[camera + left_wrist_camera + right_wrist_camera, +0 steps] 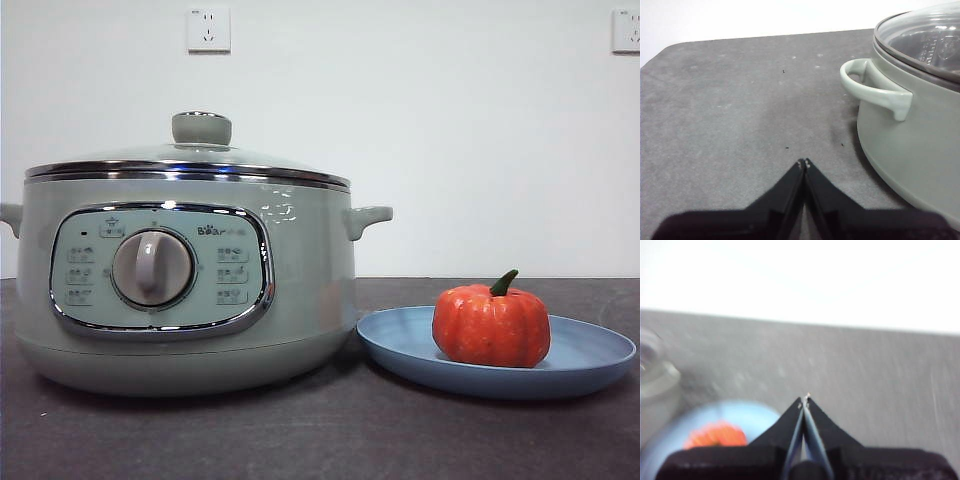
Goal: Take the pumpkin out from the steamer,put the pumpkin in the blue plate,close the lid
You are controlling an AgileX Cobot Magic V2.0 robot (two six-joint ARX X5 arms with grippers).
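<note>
The sage-green steamer (190,285) stands at the left of the front view with its glass lid (190,160) seated on the rim. The orange pumpkin (491,325) sits upright on the blue plate (590,365) to the steamer's right. My left gripper (804,162) is shut and empty, over the bare table beside the steamer's side handle (875,90); the lid (925,40) shows there too. My right gripper (805,399) is shut and empty, above the table near the blurred blue plate (715,415) and pumpkin (715,436). Neither gripper shows in the front view.
The table is a dark grey mat (320,440). A white wall with two outlets (208,28) stands behind. The right wrist view is motion-blurred.
</note>
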